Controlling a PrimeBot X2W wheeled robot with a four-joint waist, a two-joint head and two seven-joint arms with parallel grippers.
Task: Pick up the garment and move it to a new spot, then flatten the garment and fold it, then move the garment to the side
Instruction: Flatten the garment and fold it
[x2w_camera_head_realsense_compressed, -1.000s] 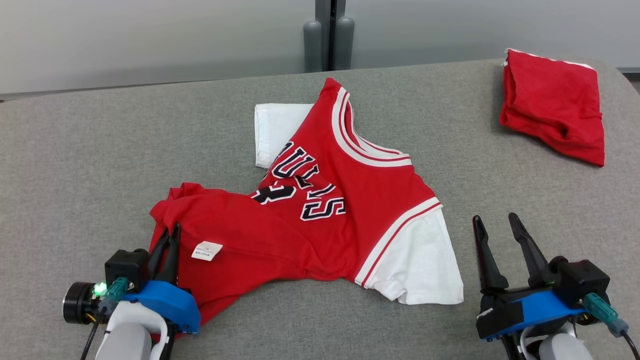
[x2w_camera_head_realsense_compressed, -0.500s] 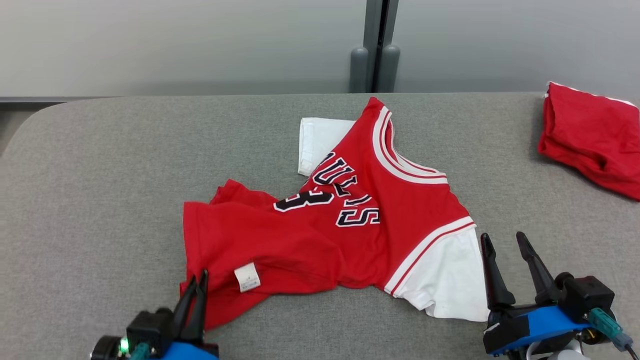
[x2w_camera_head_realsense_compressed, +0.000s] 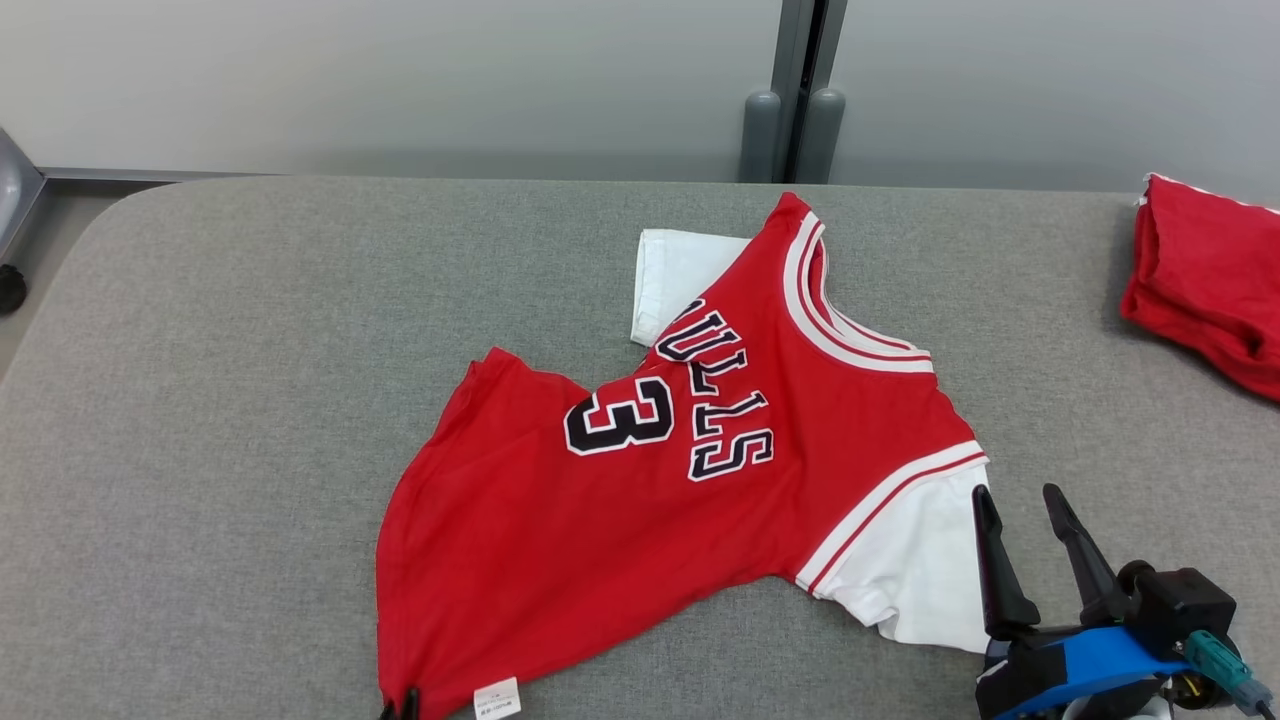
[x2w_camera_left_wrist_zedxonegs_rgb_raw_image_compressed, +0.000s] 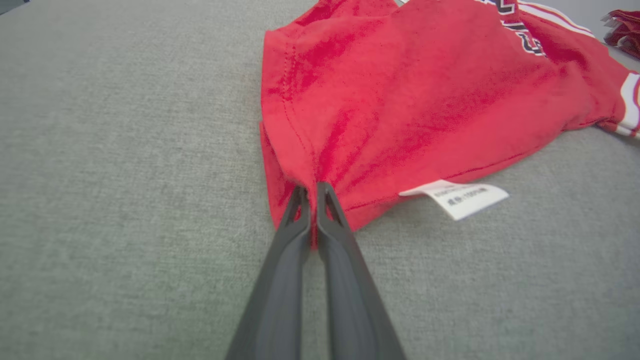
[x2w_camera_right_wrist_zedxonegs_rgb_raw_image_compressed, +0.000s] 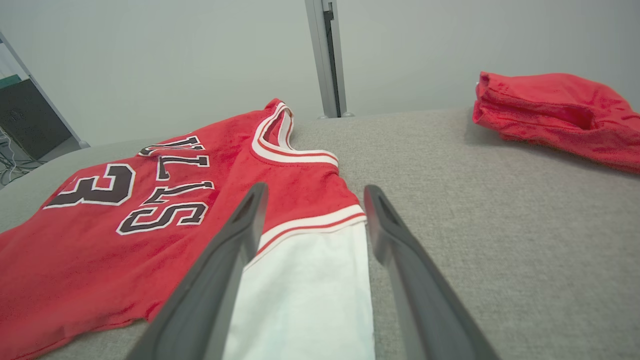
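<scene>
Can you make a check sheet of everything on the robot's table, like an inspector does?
Surface: grey padded table, bare apart from the clothes.
Job's things: red jersey lying mostly flat, number 3 up, white sleeves; white tag at the hem.
Clutter: folded red cloth at the table's far right, apart from the jersey.
Hands: left hand shut on the jersey's hem corner; right hand open by the near sleeve, touching or not cannot be told.
Cables: teal plug with a dark lead at the right wrist.
Surroundings: pale wall and a grey post behind the table.
</scene>
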